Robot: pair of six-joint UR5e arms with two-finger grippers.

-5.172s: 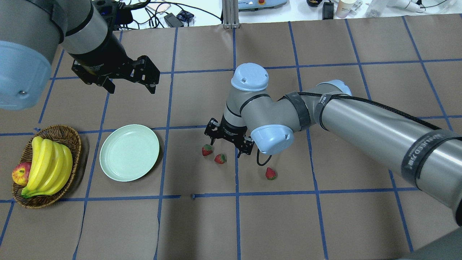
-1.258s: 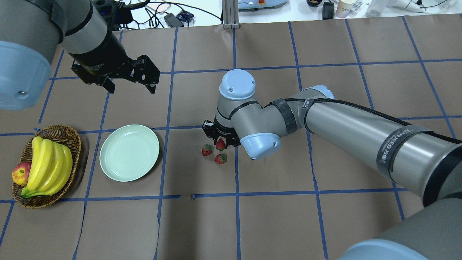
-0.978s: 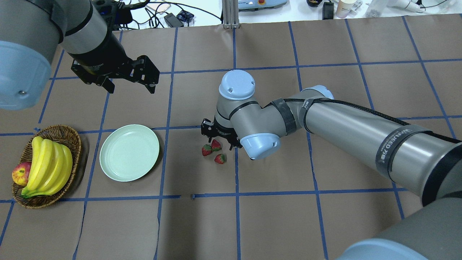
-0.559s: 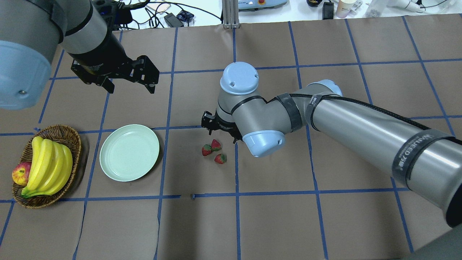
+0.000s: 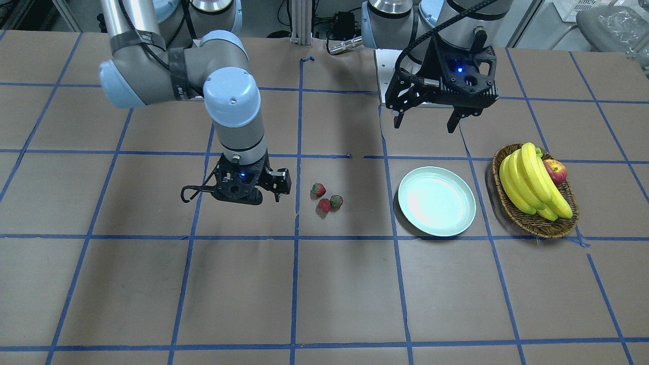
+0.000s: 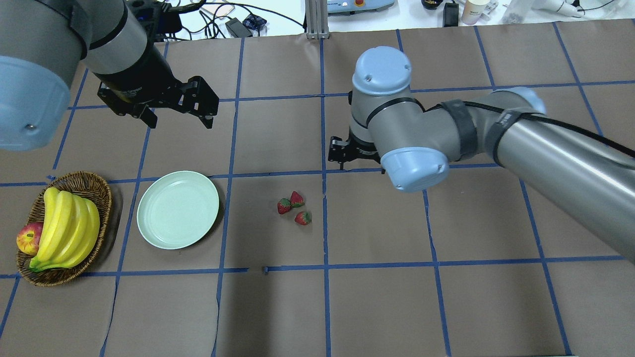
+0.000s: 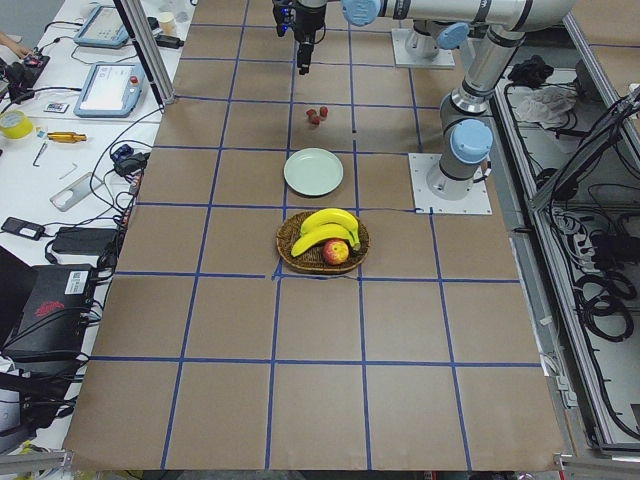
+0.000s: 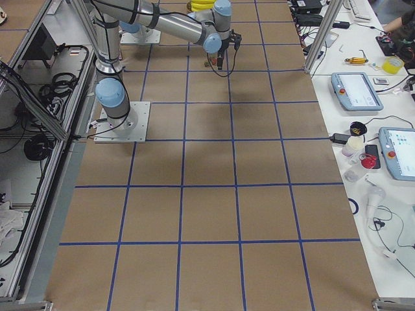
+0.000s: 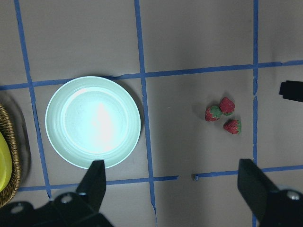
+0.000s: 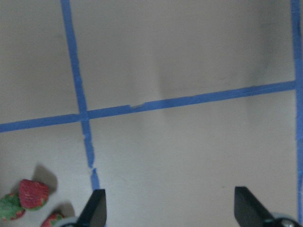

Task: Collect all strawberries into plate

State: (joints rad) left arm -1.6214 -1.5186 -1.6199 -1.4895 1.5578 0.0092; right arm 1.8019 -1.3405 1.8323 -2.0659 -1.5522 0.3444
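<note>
Three strawberries [image 6: 296, 199] lie close together on the brown table, right of the pale green plate [image 6: 177, 209]; they also show in the front view [image 5: 324, 205] and the left wrist view [image 9: 227, 106]. The plate [image 5: 437, 201] holds nothing. My right gripper [image 5: 247, 193] is open and empty, raised above the table to the right of and beyond the berries; its wrist view [image 10: 170, 210] shows the berries at the lower left corner [image 10: 33, 194]. My left gripper [image 6: 179, 119] is open and empty, high above the table beyond the plate [image 9: 93, 121].
An oval wicker basket [image 6: 92, 182] with bananas [image 6: 67, 225] and a red apple [image 6: 29, 238] stands left of the plate. Blue tape lines grid the table. Cables and devices lie beyond the far edge.
My right gripper brought the third strawberry from the right to the other two, let it go, then rose and moved away to the right. The left arm has not moved.
</note>
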